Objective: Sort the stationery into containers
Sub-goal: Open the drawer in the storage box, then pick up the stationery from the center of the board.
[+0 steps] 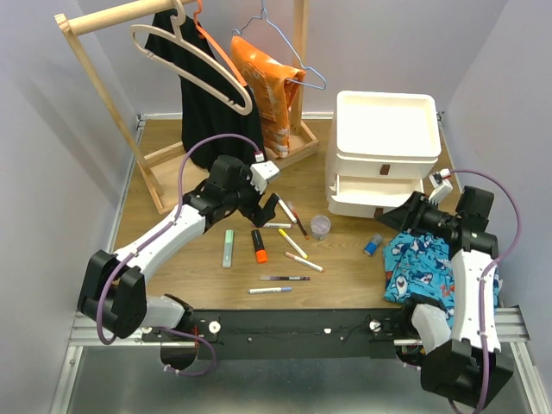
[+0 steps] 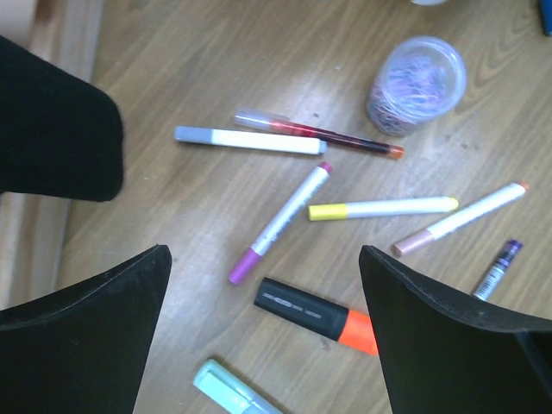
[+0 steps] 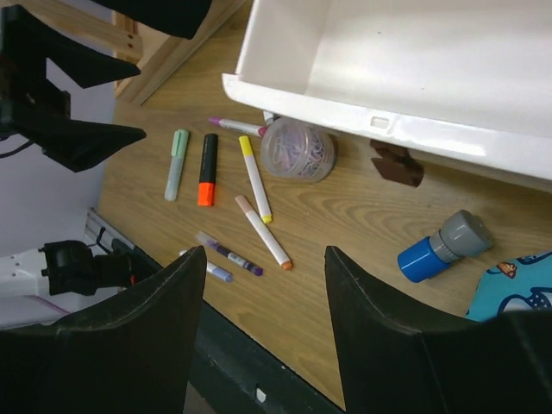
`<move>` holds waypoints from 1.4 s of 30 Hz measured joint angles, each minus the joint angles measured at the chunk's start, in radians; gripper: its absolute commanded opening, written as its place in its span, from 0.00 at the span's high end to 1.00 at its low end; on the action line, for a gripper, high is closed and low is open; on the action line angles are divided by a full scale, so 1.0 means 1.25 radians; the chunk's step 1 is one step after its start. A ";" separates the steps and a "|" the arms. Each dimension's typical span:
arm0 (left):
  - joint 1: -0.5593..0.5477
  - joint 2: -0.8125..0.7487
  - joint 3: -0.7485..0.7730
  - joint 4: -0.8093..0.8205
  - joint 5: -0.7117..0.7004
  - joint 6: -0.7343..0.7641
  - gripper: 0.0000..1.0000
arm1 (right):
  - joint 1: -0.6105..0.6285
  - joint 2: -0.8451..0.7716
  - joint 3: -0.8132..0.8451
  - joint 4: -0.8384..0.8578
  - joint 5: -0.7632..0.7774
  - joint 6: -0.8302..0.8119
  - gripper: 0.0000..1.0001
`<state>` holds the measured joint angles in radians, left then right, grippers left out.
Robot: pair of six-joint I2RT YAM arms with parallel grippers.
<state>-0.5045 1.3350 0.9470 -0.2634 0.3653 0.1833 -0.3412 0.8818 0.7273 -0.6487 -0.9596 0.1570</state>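
The left gripper (image 2: pixel 263 254) hangs wide open and empty. The purple-capped marker (image 2: pixel 280 222) lies between its fingers, with the orange highlighter (image 2: pixel 315 315) nearer the palm. It is best to straddle one barrel crosswise, clear of its neighbours. The right gripper (image 3: pixel 266 252), parted and empty, has the open drawer (image 3: pixel 328 108) beyond its fingertips. No print is legible.

Left arm (image 1: pixel 164 237) & right arm (image 1: pixel 472 285): white shells, blk joints, purple cables; left claw (image 2: pixel 263 254), right claw (image 3: pixel 266 254) matte blk.
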 measured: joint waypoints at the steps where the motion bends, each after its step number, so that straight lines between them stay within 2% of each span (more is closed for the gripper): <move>1: -0.002 -0.002 -0.003 0.000 0.003 -0.001 0.01 | 0.000 -0.019 0.010 -0.015 0.000 -0.005 0.34; 6: -0.074 -0.009 -0.019 0.001 0.002 -0.006 0.01 | 0.000 -0.076 0.087 -0.114 -0.005 -0.084 0.30; 11: -0.112 -0.009 -0.020 0.026 -0.008 -0.008 0.01 | 0.000 -0.137 0.134 -0.102 -0.038 -0.121 0.29; 15: -0.153 0.007 -0.025 0.098 -0.068 -0.024 0.01 | 0.001 -0.099 0.182 -0.074 -0.031 -0.125 0.27; 19: -0.219 0.055 -0.034 0.167 -0.130 -0.047 0.01 | 0.001 -0.034 0.232 -0.027 0.025 -0.133 0.26; 23: -0.261 0.093 -0.052 0.229 -0.172 -0.070 0.01 | 0.001 -0.025 0.249 -0.003 0.079 -0.136 0.25; 29: -0.284 0.178 -0.056 0.330 -0.209 -0.088 0.01 | 0.001 -0.025 0.263 0.031 0.116 -0.119 0.24; 42: -0.305 0.321 0.056 0.358 -0.207 -0.110 0.01 | 0.001 -0.010 0.263 0.044 0.163 -0.112 0.22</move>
<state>-0.8860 1.7363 1.0172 0.1841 0.1070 0.0452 -0.3397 0.8696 1.0557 -0.5934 -0.7559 0.0174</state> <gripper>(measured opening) 0.988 0.775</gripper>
